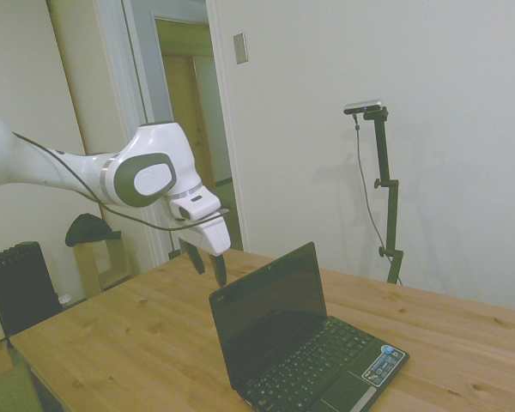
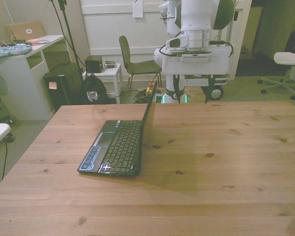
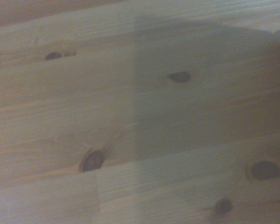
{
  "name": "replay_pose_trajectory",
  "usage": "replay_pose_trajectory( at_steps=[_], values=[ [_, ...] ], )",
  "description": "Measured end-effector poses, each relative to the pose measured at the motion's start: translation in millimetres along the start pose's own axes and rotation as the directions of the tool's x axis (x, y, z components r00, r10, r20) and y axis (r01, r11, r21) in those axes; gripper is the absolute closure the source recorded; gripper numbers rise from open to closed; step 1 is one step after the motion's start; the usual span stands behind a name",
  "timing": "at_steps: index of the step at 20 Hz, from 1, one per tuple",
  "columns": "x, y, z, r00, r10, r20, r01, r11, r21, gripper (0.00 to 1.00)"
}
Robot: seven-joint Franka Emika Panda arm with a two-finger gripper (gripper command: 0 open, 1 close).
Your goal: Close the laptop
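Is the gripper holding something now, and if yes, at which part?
Nothing is held. The gripper is open and empty, in the air behind the laptop, whose lid stands open and untouched.

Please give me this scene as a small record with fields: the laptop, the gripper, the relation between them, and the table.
laptop: laptop, lid open, screen upright
gripper: gripper, open, holding nothing
relation: gripper in the air behind the lid, not touching it
table: wooden table, only bare planks with knots in the wrist view
task state: lid not yet closed
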State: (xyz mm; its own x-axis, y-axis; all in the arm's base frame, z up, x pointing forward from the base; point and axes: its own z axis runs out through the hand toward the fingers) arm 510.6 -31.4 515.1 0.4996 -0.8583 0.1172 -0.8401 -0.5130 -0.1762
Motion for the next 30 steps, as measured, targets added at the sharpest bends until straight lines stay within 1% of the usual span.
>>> replay_pose_trajectory(
  at_steps=[3, 7, 22, 26, 30],
  values=[
    [23.1, -3.5, -0.1, 0.999, 0.035, 0.003, -0.035, 0.999, -0.004, 1.00],
    [38.5, -5.3, 6.6, 0.998, 0.064, 0.013, -0.064, 0.998, -0.021, 1.00],
    [48.0, 8.2, 2.9, 0.994, 0.105, 0.024, -0.104, 0.994, -0.041, 1.00],
    [47.3, 22.1, -1.3, 0.992, 0.120, 0.025, -0.119, 0.992, -0.041, 1.00],
    [57.7, 33.7, -2.3, 0.989, 0.148, 0.023, -0.147, 0.988, -0.041, 1.00]
  ],
)
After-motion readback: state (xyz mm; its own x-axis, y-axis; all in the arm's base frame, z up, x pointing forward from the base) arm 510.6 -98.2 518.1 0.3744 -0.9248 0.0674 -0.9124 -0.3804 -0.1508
